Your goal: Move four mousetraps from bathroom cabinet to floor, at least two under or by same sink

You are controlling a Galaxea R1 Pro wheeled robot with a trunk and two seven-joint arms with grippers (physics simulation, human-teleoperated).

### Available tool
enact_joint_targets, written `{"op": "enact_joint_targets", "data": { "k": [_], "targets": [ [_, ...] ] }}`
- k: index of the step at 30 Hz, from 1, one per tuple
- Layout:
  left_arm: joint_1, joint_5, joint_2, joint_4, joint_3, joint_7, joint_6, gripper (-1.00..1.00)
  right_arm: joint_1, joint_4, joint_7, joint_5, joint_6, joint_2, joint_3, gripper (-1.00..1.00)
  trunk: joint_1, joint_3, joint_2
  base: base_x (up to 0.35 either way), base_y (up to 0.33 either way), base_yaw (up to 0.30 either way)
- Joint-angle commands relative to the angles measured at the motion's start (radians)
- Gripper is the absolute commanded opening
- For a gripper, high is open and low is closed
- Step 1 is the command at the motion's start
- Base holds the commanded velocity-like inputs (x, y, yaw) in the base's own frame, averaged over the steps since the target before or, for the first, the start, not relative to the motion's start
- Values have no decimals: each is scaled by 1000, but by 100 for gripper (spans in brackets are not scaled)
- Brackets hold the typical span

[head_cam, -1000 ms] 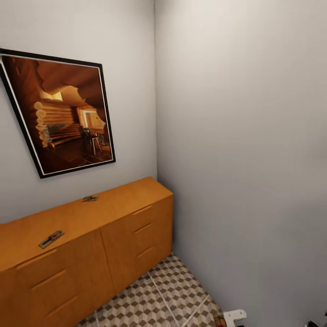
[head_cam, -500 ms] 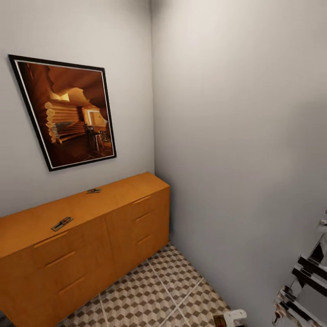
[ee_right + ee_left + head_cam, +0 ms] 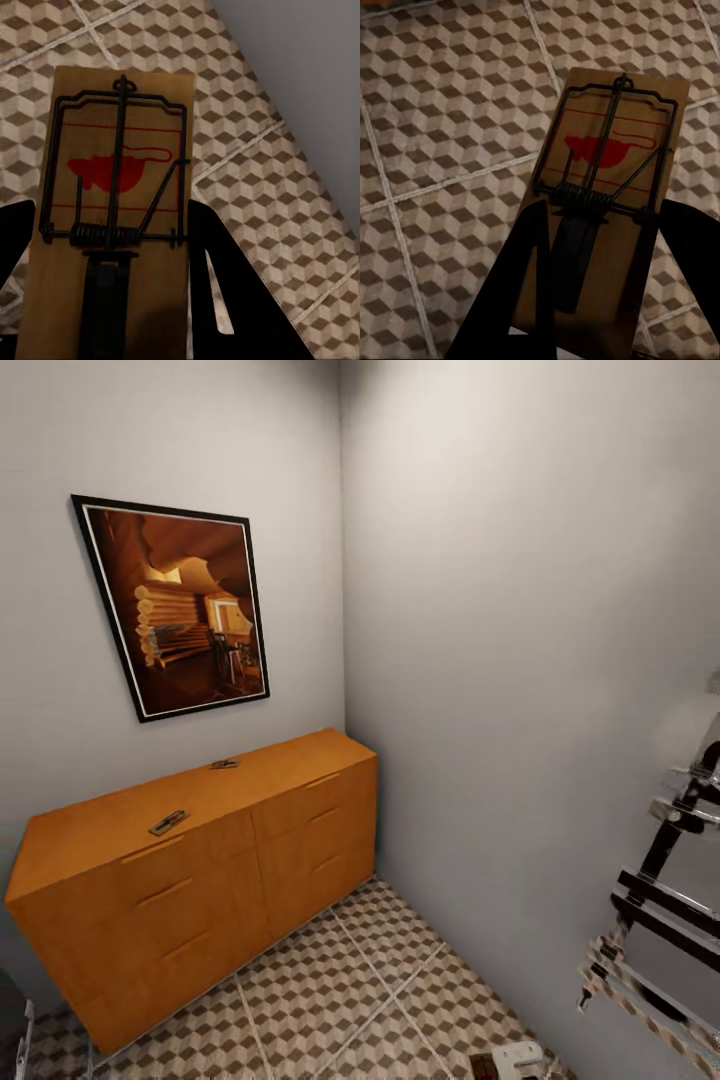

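Two mousetraps (image 3: 169, 822) (image 3: 224, 764) lie flat on the smooth top of the orange-brown cabinet (image 3: 240, 870), which stands against the left wall. In the left wrist view my left gripper (image 3: 604, 225) is shut on a third mousetrap (image 3: 615, 142), a wooden board with a red mouse print and a wire spring, held above the bathroom floor (image 3: 442, 112). In the right wrist view my right gripper (image 3: 112, 225) is shut on another mousetrap (image 3: 120, 157) over the floor (image 3: 247, 187), close to the grey wall. The bathroom sink is out of view.
A framed picture (image 3: 180, 605) hangs above the cabinet. A chrome towel rack (image 3: 660, 920) stands out from the right wall. Cube-pattern floor tiles (image 3: 350, 1000) run between cabinet and wall. A small white part (image 3: 518, 1057) shows at the bottom edge.
The whole head view has shifted: the cabinet now shows nearly to its left end and the chrome rack has come further into view at the right. The traps on the cabinet have not moved.
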Motion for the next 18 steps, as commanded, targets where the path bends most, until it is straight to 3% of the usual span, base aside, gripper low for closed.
{"op": "enact_joint_targets", "data": {
  "k": [1, 8, 15, 18],
  "targets": [
    [-1, 11, 0, 1, -6, -6, -2, -100, -2, 5, -2, -3, -7, 1, 6, -100, 0, -2, -2, -337, 20, 0],
    [-1, 11, 0, 1, -6, -6, -2, -100, -2, 5, -2, -3, -7, 1, 6, -100, 0, -2, -2, -302, 5, -19],
    [-1, 11, 1, 1, -5, -6, -2, -100, 5, 5, -2, -21, -10, -9, 6, -100, 0, -2, -2, -41, 0, -229],
    [-1, 11, 2, 1, -5, -6, -2, -100, 21, 5, -2, -51, -25, -13, 5, -100, 0, -2, -2, -3, 0, -289]
  ]
}}
